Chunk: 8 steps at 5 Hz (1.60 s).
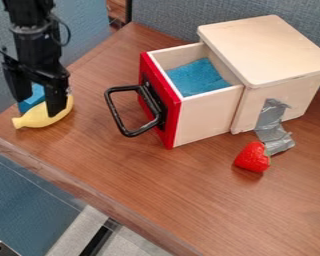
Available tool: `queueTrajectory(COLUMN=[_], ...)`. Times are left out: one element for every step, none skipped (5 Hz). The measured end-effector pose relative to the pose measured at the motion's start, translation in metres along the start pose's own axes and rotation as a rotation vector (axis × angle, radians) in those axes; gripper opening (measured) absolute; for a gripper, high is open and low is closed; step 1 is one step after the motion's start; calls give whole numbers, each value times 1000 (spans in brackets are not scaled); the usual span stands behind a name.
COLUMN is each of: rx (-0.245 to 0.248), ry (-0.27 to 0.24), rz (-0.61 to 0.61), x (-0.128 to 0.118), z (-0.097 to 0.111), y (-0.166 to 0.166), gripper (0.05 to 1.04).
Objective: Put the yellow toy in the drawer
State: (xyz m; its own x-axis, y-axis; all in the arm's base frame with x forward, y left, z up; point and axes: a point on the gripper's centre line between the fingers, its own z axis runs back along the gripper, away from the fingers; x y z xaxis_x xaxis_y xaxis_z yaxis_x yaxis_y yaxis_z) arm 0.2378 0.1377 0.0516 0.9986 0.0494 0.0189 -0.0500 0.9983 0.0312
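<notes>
Table (163,192): its near edge slants from the left side of the view down to bottom centre; the far-left edge climbs toward the back, beside a blue panel (96,32). The two edges draw together at the left. Banana (42,117), the yellow toy, lies on the wood near that narrowing part, outside the drawer (206,112). A stretch of wood runs between banana and handle (116,112); a broader one spreads in front of the drawer, to the near edge.

Arm (30,12) comes in from the upper left, hanging nearly upright. Gripper (38,107) points down, low over the banana, fingers spread apart, one to each side of a gap. The finger nearer the drawer overlaps the banana in view; contact, cannot tell. Blue block (34,97) shows through the gap, just behind the banana.

Drawer pulled part way out of its box (263,47), top open, blue lining (197,77) inside. Its red front faces the arm side; black handle juts out toward the banana. Grey tape (273,125) runs down the box's side onto the table. Strawberry (253,157) sits just beside the tape.
</notes>
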Motion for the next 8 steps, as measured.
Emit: queueTrajectory(rx=[14,26,27,32,39,45,20,-9], ry=[-19,-28,-4,14,22,14,15,25], rz=[-45,-62,-72,-64,-53,-42,12,21], x=[-3,0,1,7,15,27,31,24], z=[-9,-15,-28,-38,-48,-49,-52,-49], y=[-1,-2,-2,1,6,12,16,12], gripper=[1001,1001,1001,1001,1001,948,669,570])
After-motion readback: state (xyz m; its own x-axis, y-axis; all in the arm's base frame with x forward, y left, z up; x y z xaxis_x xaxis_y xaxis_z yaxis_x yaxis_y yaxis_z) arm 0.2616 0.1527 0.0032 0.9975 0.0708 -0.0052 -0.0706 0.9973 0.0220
